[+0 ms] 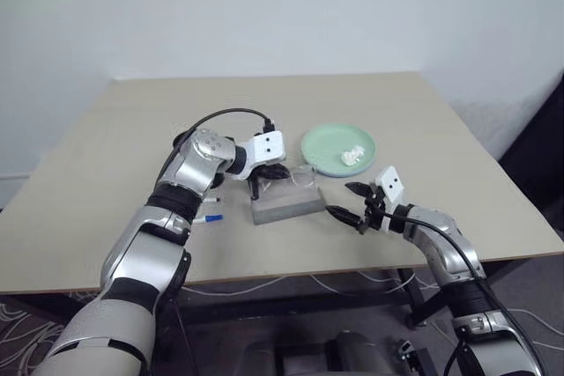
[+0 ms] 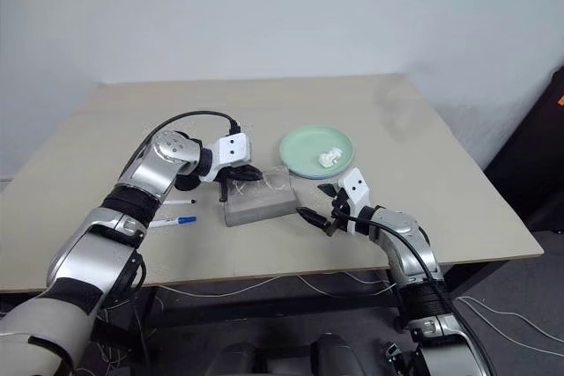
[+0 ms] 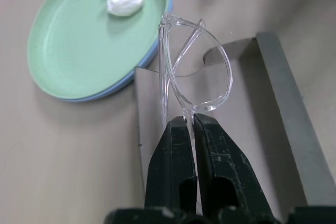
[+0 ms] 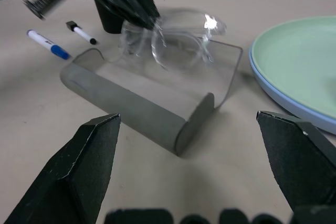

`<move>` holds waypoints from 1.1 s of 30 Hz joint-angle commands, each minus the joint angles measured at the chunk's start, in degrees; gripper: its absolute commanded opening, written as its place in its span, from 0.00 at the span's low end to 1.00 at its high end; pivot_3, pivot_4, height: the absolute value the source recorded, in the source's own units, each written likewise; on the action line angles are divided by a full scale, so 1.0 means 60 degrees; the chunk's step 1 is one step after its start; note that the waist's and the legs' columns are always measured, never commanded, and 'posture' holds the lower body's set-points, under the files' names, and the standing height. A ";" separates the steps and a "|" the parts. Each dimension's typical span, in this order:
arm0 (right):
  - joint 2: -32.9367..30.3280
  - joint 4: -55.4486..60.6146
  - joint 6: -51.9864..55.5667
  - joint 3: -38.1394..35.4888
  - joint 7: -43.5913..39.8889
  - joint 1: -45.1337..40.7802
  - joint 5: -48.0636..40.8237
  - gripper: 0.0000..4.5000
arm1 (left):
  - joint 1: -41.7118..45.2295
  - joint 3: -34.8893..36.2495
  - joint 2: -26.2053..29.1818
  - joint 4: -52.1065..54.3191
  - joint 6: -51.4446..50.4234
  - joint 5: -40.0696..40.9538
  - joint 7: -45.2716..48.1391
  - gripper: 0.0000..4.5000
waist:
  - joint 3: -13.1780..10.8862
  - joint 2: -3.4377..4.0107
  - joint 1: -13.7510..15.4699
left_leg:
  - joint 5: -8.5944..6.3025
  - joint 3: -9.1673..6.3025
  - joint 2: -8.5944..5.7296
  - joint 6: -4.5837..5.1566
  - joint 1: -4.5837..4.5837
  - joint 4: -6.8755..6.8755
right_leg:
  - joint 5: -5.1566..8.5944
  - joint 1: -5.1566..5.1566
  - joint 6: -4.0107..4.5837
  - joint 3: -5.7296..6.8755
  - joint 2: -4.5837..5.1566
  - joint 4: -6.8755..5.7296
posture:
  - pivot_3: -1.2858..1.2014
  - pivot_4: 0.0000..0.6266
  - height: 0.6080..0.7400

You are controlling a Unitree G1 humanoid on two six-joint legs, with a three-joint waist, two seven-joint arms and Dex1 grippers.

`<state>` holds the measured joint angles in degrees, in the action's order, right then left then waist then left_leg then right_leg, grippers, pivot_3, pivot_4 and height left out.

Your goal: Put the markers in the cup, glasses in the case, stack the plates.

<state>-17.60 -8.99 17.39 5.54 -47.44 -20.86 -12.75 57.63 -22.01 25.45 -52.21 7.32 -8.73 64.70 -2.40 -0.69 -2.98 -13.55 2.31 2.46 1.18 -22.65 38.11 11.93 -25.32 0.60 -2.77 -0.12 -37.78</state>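
Over the middle of the tabletop (image 1: 423, 121), the left pincer (image 3: 189, 125) has its two black fingers pressed tight on the glasses (image 3: 189, 72), pinching the clear frame at one edge. These glasses are nearly see-through, with a thin clear rim and rounded lenses, and they hang above the open case (image 4: 152, 93). That case is grey and matte, oblong, with its lid standing up on the far side and a low wall on the near side; it lies on the tabletop near its front edge. Just right of the case and a little farther away are the plates (image 1: 338, 149), the mint green one lying on top of the light blue one, whose rim peeks out below. A small white lump of tissue (image 1: 352, 156) rests on the green plate. Left of the case lie the markers (image 4: 50, 44), thin and white: one with a blue cap and blue print, the other (image 4: 81, 31) with a black cap, close together. Behind the left arm, the black cup (image 4: 113, 20) stands mostly hidden. Right of the case, the right pincer (image 1: 350, 201) hovers with its fingers spread wide, holding nothing.
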 commanded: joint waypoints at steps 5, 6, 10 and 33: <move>-0.0049 0.0470 -0.0007 -0.0130 0.0340 -0.0022 -0.0104 1.00 | 0.0654 -0.0162 -0.0348 -0.1337 0.1243 -0.0835 -0.0223 0.01 | -0.0002 -0.0008 -0.0001 | -0.0001 0.0003 -0.0001 0.0000 -0.0003 0.0000 | 0.0000 -0.0001 0.0000 -0.0002 0.0001 0.0002 | 0.52 0.00 1.00; -0.0056 0.0455 -0.0017 -0.0129 0.0373 -0.0020 -0.0096 1.00 | 0.0655 -0.0160 -0.0388 -0.1410 0.1252 -0.0854 -0.0098 0.01 | -0.0002 -0.0009 -0.0001 | -0.0001 0.0002 -0.0002 0.0000 -0.0004 0.0000 | 0.0000 -0.0002 0.0000 -0.0002 0.0000 0.0001 | 0.52 0.00 1.00; -0.0046 0.0404 -0.0053 -0.0102 0.0505 -0.0002 -0.0053 1.00 | 0.0506 -0.0195 -0.0458 -0.1376 0.1167 -0.0916 0.0442 0.01 | -0.0001 -0.0013 -0.0001 | -0.0001 0.0002 -0.0002 0.0000 -0.0003 0.0000 | 0.0000 0.0000 0.0000 -0.0002 0.0001 0.0001 | 0.52 0.00 1.00; 0.0036 0.0103 -0.0181 0.0165 0.0603 -0.0168 0.0074 1.00 | 0.0227 0.0751 -0.0486 0.0115 -0.0334 -0.0187 0.0940 0.42 | 0.0000 -0.0022 -0.0008 | -0.0001 0.0000 -0.0001 0.0000 -0.0001 0.0005 | 0.0000 0.0001 -0.0001 -0.0002 0.0001 -0.0004 | 0.52 0.00 1.00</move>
<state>-17.30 -9.41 17.32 7.05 -43.83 -20.06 -12.07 56.45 -19.15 22.59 -53.53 5.03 -11.14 71.35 -2.40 -0.82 -3.03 -13.55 2.31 2.46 1.18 -22.66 38.15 11.93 -25.31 0.60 -2.78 -0.12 -37.80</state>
